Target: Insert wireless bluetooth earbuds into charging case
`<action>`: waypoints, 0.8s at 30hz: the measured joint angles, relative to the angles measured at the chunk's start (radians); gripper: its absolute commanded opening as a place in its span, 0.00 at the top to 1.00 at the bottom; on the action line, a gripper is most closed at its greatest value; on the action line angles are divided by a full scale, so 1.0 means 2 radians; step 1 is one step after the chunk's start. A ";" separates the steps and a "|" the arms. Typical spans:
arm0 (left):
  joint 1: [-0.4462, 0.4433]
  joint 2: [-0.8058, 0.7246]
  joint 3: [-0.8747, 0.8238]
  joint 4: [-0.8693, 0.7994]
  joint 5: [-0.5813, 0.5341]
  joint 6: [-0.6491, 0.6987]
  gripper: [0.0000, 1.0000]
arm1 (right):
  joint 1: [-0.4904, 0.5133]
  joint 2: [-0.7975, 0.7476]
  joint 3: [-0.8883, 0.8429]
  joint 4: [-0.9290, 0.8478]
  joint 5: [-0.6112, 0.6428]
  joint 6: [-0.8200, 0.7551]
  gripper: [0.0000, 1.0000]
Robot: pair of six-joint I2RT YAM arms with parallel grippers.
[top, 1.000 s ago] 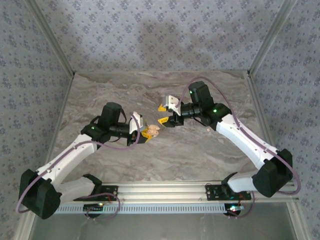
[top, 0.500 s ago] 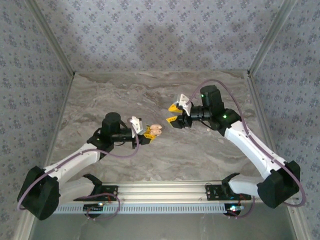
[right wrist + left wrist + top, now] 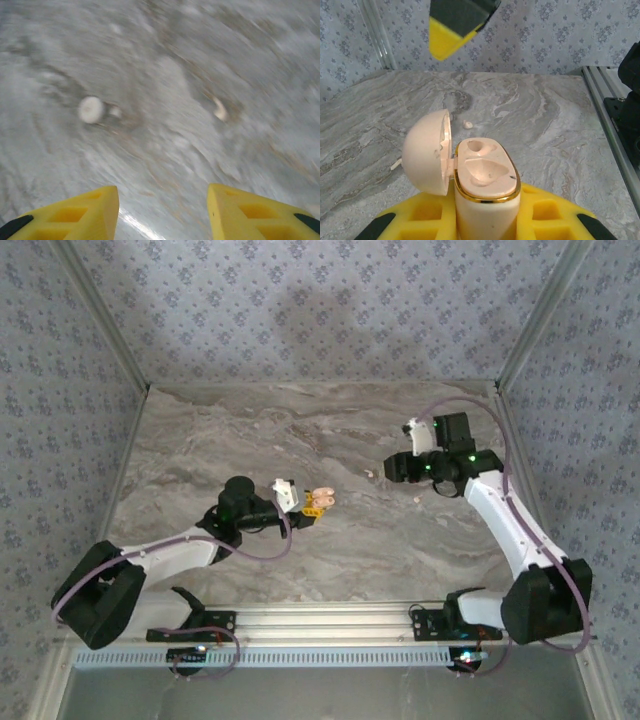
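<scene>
Our left gripper [image 3: 311, 508] squeezes the charging case [image 3: 487, 172] tight between its yellow fingers [image 3: 530, 195]. The case is pink with a gold rim and is held upright. Its round lid [image 3: 422, 155] hangs open at 9 o'clock from the body.

Our right gripper [image 3: 162, 200] has its jaws spread apart with nothing between them. It hangs over the gray table [image 3: 230, 430]. Its own view is blurry.

In that view one earbud [image 3: 219, 109], a tiny white curved bit, lies on the table at 1 o'clock from the gap. It is not yet in the case. A round white disc [image 3: 90, 109] lies at 10 o'clock. A smaller white bit sits just beside the disc, and we cannot tell what it is.

From above, the right gripper is at 2 o'clock from the case, well apart from it. A small white speck [image 3: 368, 476] lies on the table between the two grippers. It is too tiny for us to name.
</scene>
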 measured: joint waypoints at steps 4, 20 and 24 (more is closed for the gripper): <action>0.000 0.003 0.000 0.004 -0.001 0.000 0.83 | -0.051 0.037 0.000 -0.040 0.020 0.011 0.44; -0.001 0.026 0.008 -0.002 -0.016 0.000 0.82 | -0.100 0.262 0.101 -0.052 0.026 0.001 0.42; -0.001 0.035 0.021 -0.009 -0.015 0.000 0.82 | -0.100 0.303 0.118 -0.051 0.026 -0.004 0.42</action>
